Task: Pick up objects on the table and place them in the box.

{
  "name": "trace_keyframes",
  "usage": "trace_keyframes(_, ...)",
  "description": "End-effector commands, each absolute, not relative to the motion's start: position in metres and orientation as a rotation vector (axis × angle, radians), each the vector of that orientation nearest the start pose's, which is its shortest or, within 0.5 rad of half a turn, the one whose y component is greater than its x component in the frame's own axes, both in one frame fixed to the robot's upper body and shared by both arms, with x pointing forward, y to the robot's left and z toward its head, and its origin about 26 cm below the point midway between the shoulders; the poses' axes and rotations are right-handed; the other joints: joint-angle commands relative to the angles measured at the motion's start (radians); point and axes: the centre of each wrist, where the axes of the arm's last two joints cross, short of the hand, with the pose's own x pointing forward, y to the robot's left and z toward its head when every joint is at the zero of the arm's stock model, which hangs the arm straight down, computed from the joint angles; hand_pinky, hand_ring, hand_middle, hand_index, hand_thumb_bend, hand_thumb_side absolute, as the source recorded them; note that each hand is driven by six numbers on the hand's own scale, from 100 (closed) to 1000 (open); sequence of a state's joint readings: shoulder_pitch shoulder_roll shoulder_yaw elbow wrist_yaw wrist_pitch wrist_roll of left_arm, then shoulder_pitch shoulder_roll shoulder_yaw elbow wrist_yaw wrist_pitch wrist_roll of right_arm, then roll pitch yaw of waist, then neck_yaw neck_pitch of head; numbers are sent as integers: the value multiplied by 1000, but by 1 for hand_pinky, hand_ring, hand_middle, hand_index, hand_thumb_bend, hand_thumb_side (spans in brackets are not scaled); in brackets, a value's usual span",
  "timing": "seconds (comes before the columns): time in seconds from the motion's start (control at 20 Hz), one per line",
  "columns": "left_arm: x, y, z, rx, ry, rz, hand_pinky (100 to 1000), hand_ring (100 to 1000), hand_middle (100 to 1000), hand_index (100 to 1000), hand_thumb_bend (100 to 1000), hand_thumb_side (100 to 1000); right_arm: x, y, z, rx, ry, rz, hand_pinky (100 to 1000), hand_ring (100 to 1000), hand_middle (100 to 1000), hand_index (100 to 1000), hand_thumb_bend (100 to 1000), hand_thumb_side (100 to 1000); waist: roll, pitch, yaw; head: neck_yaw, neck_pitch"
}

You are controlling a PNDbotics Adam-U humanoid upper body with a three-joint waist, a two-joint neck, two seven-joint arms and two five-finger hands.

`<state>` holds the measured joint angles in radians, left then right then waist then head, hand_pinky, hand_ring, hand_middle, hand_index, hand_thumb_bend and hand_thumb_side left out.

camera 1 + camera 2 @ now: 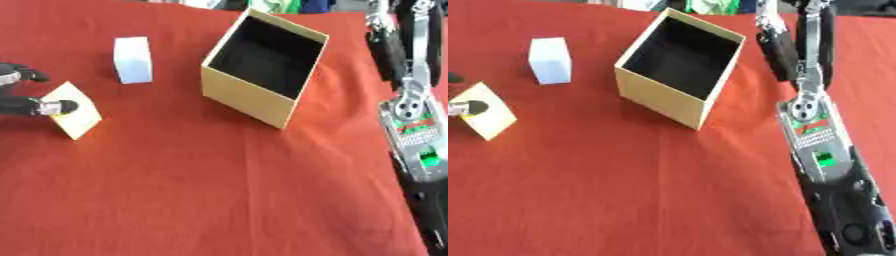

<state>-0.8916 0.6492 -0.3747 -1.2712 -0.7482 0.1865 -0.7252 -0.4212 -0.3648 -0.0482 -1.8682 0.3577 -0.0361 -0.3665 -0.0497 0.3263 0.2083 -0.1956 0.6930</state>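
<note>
Now left hand (26, 102) at left edge, one finger on pale yellow square card (74, 111) on red-clothed counter (219, 190). Open tan cardboard box (262, 70) well right; white block (133, 59) between. Right hand unseen.

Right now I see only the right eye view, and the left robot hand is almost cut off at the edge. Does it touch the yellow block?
Observer: Yes. In the left eye view more of the left robot hand shows, and it rests on the yellow block.
Operator: Is the whole hand on the block?
Observer: No. Another dark part of it shows higher, at the left edge, apart from that block.
Operator: Does the right robot hand show there?
Observer: No, only the right arm, beside the box.
</note>
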Motion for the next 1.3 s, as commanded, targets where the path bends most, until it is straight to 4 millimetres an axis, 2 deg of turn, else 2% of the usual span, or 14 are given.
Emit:
trace_keyframes(0.05, 439, 274, 254, 884, -1049, -1532, 820, 1000, 917, 963, 588, 901, 328, -275, 225, -817, -2412, 149, 794, 743, 711, 1000, 100, 822, 2, -14, -3, 5, -7)
trace_keyframes(0.5, 443, 274, 249, 866, -1034, -1551, 822, 1000, 915, 959, 587, 916, 328, -276, 225, -814, -2408, 146, 794, 744, 710, 1000, 100, 825, 0, -7, -6, 6, -7)
trace_keyframes(0.95, 436, 266, 269, 870, -1090, -1567, 823, 1000, 912, 958, 528, 924, 328, -276, 224, -811, -2407, 152, 794, 744, 710, 1000, 100, 825, 3, -9, -1, 6, -2)
trace_keyframes(1.3, 425, 254, 284, 873, -1137, -1609, 825, 1000, 910, 960, 515, 925, 328, -275, 223, -808, -2406, 153, 793, 745, 710, 1000, 100, 825, 5, -13, 5, -16, -2)
